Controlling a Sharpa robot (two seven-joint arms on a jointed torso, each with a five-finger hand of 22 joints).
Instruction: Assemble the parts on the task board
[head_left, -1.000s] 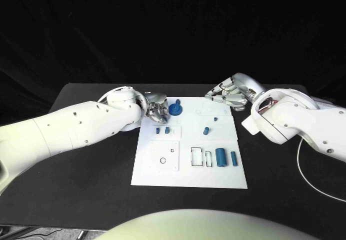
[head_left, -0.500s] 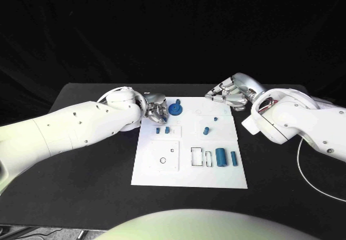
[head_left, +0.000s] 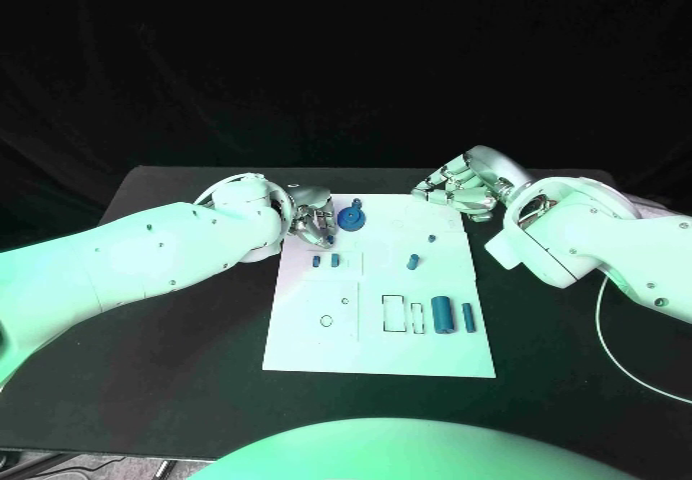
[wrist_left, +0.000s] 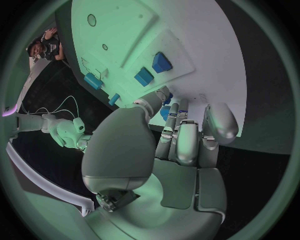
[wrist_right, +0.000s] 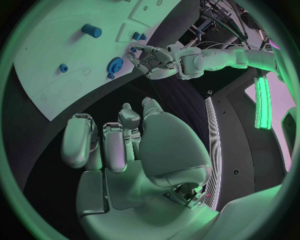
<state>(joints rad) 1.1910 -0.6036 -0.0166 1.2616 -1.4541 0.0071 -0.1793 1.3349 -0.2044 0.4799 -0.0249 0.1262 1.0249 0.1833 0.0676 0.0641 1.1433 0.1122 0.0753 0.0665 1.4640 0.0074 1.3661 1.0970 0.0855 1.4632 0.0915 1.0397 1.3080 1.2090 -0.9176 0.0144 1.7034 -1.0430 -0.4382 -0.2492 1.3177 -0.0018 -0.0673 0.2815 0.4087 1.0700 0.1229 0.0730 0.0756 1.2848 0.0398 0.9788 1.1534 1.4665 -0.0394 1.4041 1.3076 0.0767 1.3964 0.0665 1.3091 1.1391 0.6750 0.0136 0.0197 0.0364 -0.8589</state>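
Lying flat mid-bench, the white rectangular task board (head_left: 378, 345) carries small blue plastic parts, among them a round blue gear (head_left: 352, 219) near its far left corner. The left hand (head_left: 313, 225) sits just beside that gear, fingers curled; whether it touches it I cannot tell. The right hand (head_left: 464, 186) hovers curled, holding nothing, at the far right corner of the white board.

— What sits on the black table?
— A white task board (head_left: 378, 345), lying flat.
— And on it?
— Blue parts: a gear (head_left: 352, 218) at its far edge, two small blocks (head_left: 325, 261), cylinders on their sides near outlined slots.
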